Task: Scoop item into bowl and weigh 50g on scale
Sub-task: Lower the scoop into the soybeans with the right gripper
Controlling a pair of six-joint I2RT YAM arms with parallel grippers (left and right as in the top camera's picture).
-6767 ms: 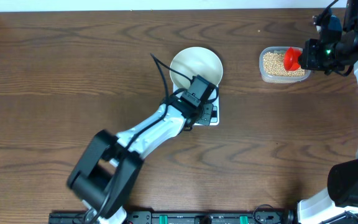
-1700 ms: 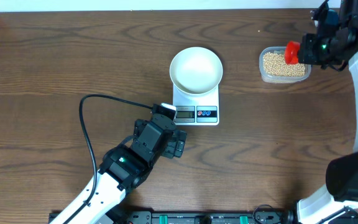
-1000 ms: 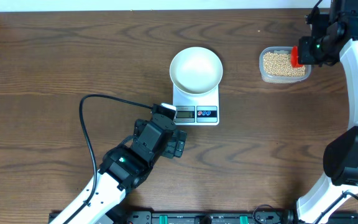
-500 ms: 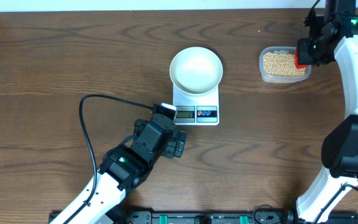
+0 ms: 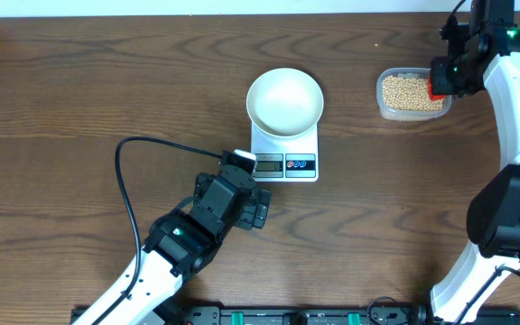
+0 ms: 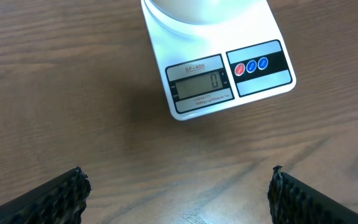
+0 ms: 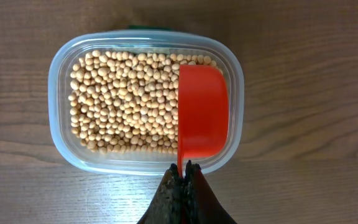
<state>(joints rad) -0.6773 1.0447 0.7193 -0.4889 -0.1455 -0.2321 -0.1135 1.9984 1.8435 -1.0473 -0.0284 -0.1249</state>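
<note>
The white bowl (image 5: 284, 101) sits empty on the white scale (image 5: 286, 155), whose display (image 6: 203, 83) reads 0. Tan beans (image 7: 123, 102) fill a clear plastic tub (image 7: 61, 149) at the table's back right (image 5: 412, 94). My right gripper (image 7: 184, 170) is shut on the handle of a red scoop (image 7: 202, 112), which stands on its side over the right end of the tub, above the beans. My left gripper (image 6: 178, 186) is open over bare table just in front of the scale, nothing between its fingers.
A black cable (image 5: 143, 149) loops over the table left of the left arm. The right arm (image 5: 511, 108) runs down the table's right edge. The table's back edge lies just beyond the tub.
Over the last second the right gripper has stayed nearly still with the scoop over the tub's right end. The left arm, bowl and scale have not moved.
</note>
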